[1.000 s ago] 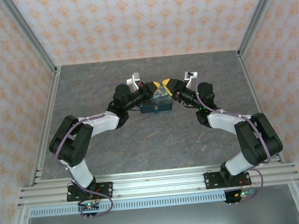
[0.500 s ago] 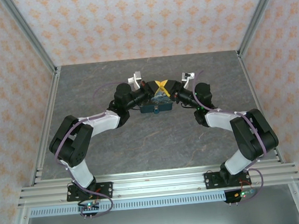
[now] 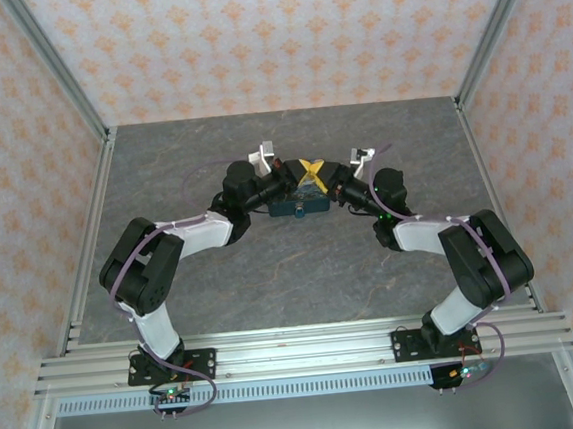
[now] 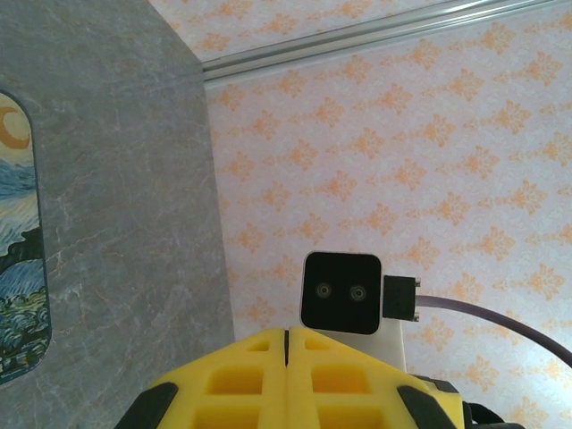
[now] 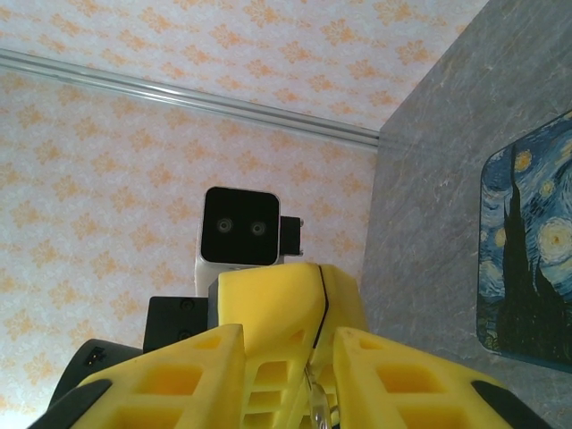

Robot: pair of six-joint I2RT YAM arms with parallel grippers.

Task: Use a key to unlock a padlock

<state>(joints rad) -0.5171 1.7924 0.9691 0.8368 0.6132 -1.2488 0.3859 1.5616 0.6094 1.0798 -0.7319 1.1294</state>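
Observation:
Above the starry-night tin my two grippers meet tip to tip. The left gripper has its yellow fingers pressed flat together, and the seam shows no gap. A thin pale metal piece, the key, pokes out from the end of that seam. My right gripper is open, and its two fingers flank the left gripper's shut tips and the key. The padlock is at the tin's front edge.
The tin lies flat on the grey stone-look table, its edge showing at the left and at the right. Patterned walls and aluminium posts enclose the table. Each wrist camera faces the other.
The two grippers have closed the gap between them over the tin. The right one has slid left until its fingers straddle the left one's tips.

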